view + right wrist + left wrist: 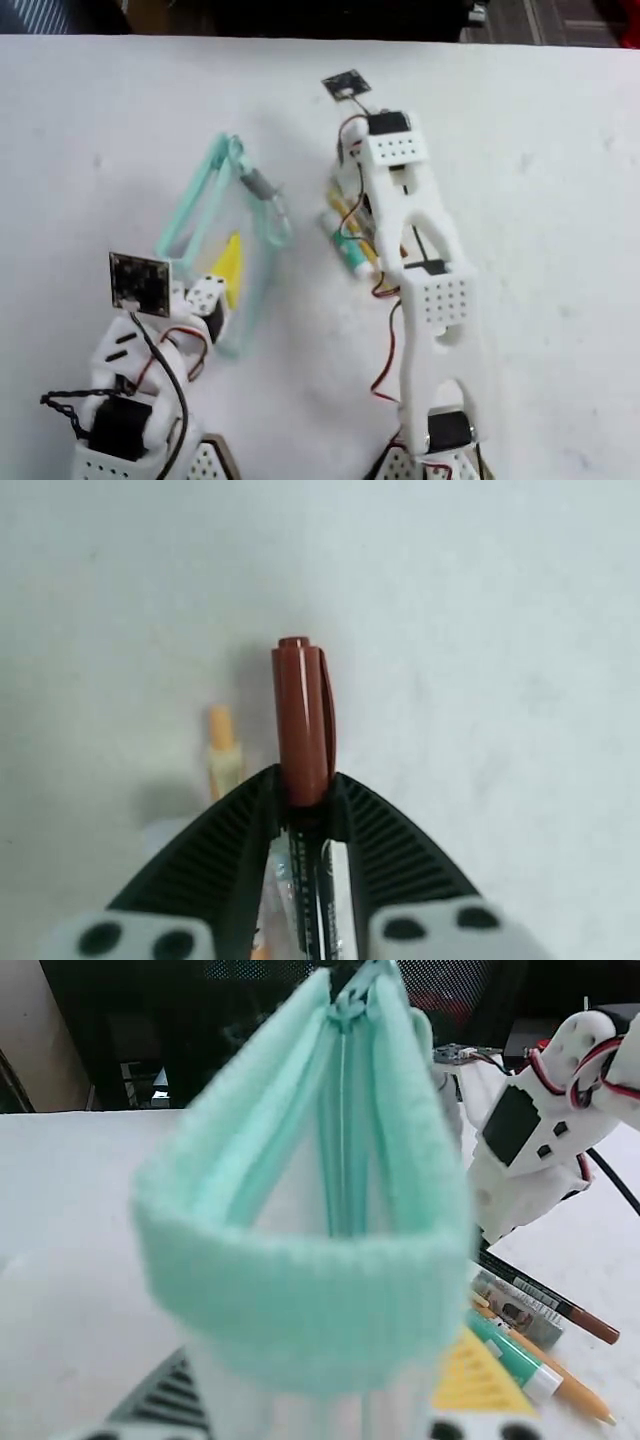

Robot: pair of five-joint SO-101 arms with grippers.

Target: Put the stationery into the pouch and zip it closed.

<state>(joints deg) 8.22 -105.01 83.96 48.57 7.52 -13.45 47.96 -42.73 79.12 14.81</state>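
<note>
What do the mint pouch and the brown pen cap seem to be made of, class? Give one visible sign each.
The pouch looks like matte knitted or woven fabric: its rim band shows fine ribbing. The brown pen cap, gripped in the right hand, looks like glossy hard plastic: smooth, with a soft highlight along it.

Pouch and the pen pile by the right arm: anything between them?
Nothing: in the high view, bare table separates the pouch from the pens. The right claw grips a brown pen.
</note>
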